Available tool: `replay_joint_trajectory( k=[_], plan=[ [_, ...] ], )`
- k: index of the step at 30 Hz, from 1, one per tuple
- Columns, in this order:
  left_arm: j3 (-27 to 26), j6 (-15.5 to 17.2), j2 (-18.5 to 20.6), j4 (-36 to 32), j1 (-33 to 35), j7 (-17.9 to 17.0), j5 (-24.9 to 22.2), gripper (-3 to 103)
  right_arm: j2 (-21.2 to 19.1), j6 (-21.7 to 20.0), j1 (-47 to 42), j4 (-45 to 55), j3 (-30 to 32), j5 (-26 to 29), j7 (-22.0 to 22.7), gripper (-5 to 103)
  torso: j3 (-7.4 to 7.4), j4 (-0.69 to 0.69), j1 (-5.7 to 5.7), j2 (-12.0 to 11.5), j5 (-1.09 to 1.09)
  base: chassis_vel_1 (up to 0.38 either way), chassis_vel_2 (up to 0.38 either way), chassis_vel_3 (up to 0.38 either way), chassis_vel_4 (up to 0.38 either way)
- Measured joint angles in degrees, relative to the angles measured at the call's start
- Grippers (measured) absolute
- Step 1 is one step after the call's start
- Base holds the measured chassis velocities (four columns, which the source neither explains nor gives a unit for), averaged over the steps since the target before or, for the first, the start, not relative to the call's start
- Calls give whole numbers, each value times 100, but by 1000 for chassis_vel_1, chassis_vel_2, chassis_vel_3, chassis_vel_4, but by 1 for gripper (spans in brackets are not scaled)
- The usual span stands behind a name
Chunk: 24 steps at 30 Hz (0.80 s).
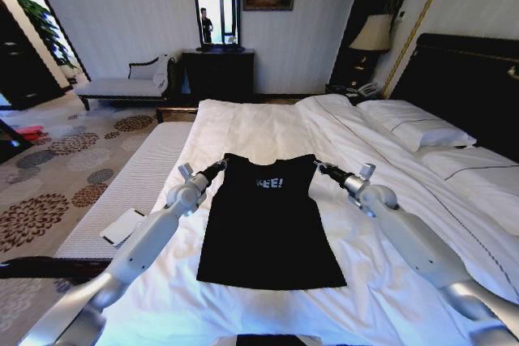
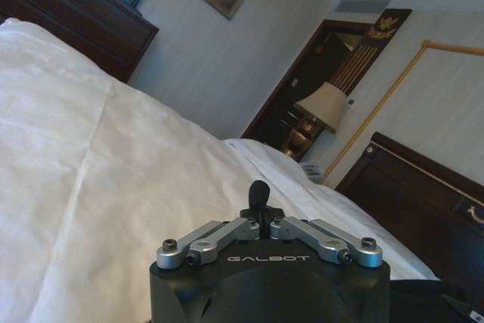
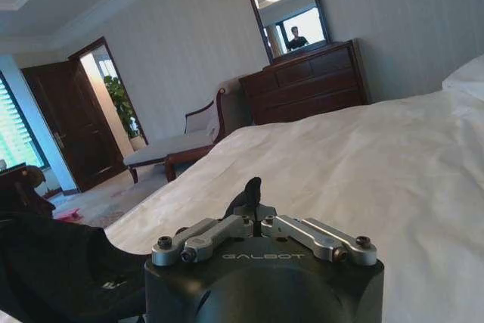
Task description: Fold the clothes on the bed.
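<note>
Both arms reach forward, the left pincer [image 1: 221, 164] and right pincer [image 1: 319, 167] with fingers closed together.

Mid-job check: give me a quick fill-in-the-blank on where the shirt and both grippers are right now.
1. The T-shirt lies spread flat on the ____ duvet.
2. The left gripper is at the shirt's ____ shoulder corner, out in front of the robot.
3. The right gripper is at the opposite shoulder; in its wrist view its fingers are ____.
4. The lettering on the shirt is ____ in colour.

Missing words: white; left; shut; white
</note>
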Motion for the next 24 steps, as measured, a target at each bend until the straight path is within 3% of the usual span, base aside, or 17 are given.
replay_joint_trajectory(
  k=[15, 24],
  plan=[
    [-420, -25, 483, -1198, 1098, -66, 40, 1, -344, 110, -1010, 841, 455, -201, 2, 0, 0, 2, 1, 0, 0, 0, 0, 0, 0],
    [-621, -65, 688, -1718, 1778, -94, 91, 1, -425, 131, -2151, 1548, 1373, -375, -16, 0, 1, 2, 2, 0, 0, 0, 0, 0, 0]
  ],
)
